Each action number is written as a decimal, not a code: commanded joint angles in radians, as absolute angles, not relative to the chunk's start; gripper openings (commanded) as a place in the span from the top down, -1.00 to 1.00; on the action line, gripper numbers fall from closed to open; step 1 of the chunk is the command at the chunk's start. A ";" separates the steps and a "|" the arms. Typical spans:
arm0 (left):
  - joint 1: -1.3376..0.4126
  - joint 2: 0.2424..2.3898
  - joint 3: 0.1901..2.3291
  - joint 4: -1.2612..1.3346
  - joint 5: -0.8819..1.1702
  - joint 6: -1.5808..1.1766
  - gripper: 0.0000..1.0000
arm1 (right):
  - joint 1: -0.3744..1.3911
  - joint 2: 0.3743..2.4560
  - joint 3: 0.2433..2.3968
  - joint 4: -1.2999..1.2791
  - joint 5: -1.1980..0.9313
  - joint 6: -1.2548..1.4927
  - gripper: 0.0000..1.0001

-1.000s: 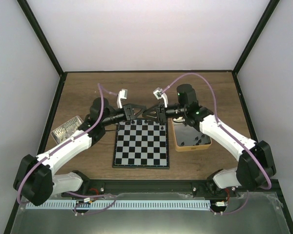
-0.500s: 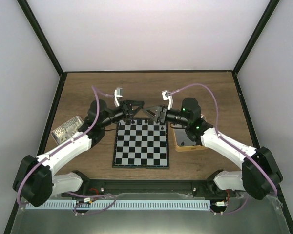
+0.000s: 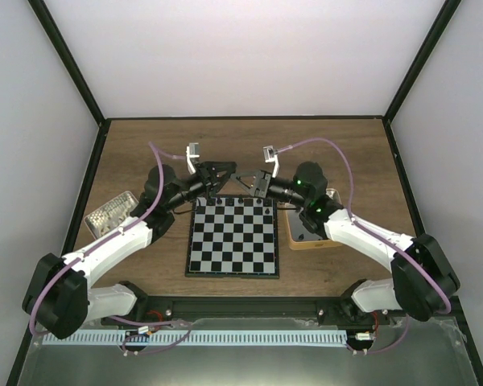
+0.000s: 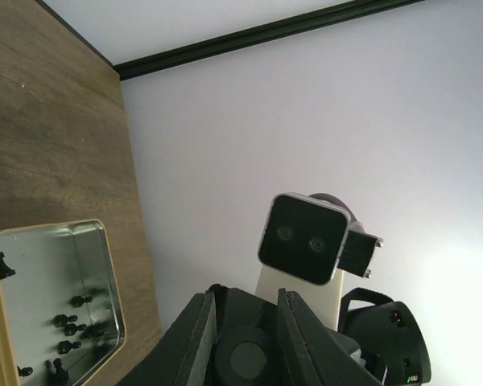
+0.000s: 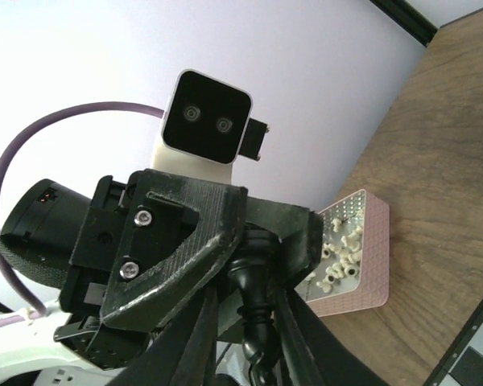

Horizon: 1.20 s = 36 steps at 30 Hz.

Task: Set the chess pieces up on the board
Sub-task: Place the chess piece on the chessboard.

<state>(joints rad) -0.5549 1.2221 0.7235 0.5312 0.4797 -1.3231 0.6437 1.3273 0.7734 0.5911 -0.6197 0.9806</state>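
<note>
Your left claw (image 3: 221, 178) pinches a black piece (image 5: 253, 293) just beyond the board's (image 3: 232, 238) far edge. Your right claw's (image 3: 248, 183) jaws flank that piece narrowly; whether they grip it, you cannot tell. Since a second ago, your right arm has swung lower over the tin (image 3: 304, 244) beside the board.

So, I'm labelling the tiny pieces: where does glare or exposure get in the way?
Top external: evenly lit, no strong glare on the board. Left wrist: wall washed out at right; the tin is mirror-shiny inside. Right wrist: bright wall, yet the black piece up close reads clearly.
</note>
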 commanded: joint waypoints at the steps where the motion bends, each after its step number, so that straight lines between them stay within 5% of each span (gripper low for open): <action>1: -0.555 1.225 0.711 0.552 0.462 -1.315 0.78 | 0.655 1.310 0.779 0.608 -0.579 1.015 0.69; 7: -0.555 1.209 0.703 0.518 0.447 -1.288 0.72 | 0.655 1.290 0.797 0.515 -0.532 1.011 0.95; 14: -0.552 1.141 0.710 0.230 0.296 -1.122 -0.13 | 0.655 1.299 0.889 0.101 -0.462 0.887 0.99; 18: -0.533 1.084 0.722 0.015 0.123 -0.976 -0.29 | 0.655 1.342 0.933 -0.231 -0.389 0.775 0.99; 23: -0.499 1.043 0.747 -0.154 -0.043 -0.821 -0.34 | 0.674 1.503 1.061 -0.636 -0.279 0.631 0.99; 31: -0.478 1.039 0.809 -0.197 -0.106 -0.683 -0.36 | 0.734 1.677 1.216 -0.845 -0.117 0.526 0.92; 36: -0.472 1.050 0.807 -0.190 -0.092 -0.658 -0.37 | 0.742 1.739 1.282 -0.882 -0.086 0.493 0.64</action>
